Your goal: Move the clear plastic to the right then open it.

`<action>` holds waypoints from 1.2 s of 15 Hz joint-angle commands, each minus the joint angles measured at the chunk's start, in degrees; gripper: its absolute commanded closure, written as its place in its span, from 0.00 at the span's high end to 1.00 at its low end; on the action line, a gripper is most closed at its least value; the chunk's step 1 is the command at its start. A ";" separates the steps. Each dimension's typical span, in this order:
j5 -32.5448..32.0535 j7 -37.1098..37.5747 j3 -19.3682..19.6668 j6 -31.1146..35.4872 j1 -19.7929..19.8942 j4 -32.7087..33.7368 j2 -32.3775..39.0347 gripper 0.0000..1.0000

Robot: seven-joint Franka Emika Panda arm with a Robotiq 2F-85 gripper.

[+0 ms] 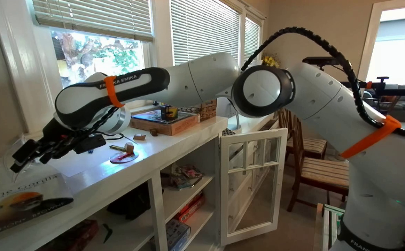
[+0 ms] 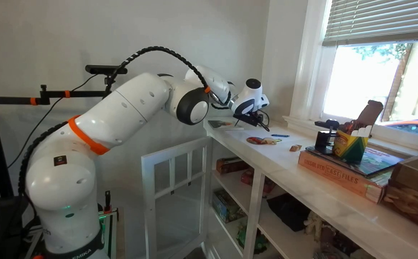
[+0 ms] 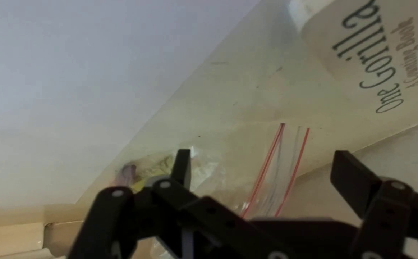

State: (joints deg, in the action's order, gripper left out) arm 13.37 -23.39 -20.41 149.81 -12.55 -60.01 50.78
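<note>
The clear plastic is a see-through zip bag with red seal lines [image 3: 271,169], lying on the counter in the wrist view. Its seal strip runs between my fingers, and its crinkled body extends left behind a finger. Something yellowish and a small purple object show at its left end; I cannot tell whether they are inside. Its faint edge shows beside the gripper in an exterior view [image 1: 8,155]. My gripper [image 3: 262,158] is wide open and empty over the bag; it also shows in both exterior views [image 1: 31,163] [image 2: 252,120]. Whether a fingertip touches the bag I cannot tell.
A "One Gorilla" book [image 1: 24,204] lies beside the bag at the counter's end. White paper [image 3: 86,90] lies on the other side. A colourful disc [image 1: 124,157] and small brown pieces [image 2: 295,148] sit further along, then a game box [image 2: 338,172]. A cabinet door [image 1: 252,188] stands open below.
</note>
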 commanded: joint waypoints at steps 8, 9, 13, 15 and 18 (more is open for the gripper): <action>-1.18 0.28 1.20 -0.20 -2.91 9.86 6.72 1.00; -1.16 0.31 1.31 -0.13 -3.08 10.48 7.14 0.75; -1.31 1.03 2.46 -0.42 -3.77 12.33 8.10 0.49; -1.28 1.50 3.16 -0.75 -4.13 13.07 8.19 0.33; -1.25 2.71 4.34 -1.92 -4.68 13.76 7.74 0.11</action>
State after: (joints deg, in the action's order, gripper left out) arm 13.26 -23.10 -17.75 149.70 -15.83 -49.90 56.93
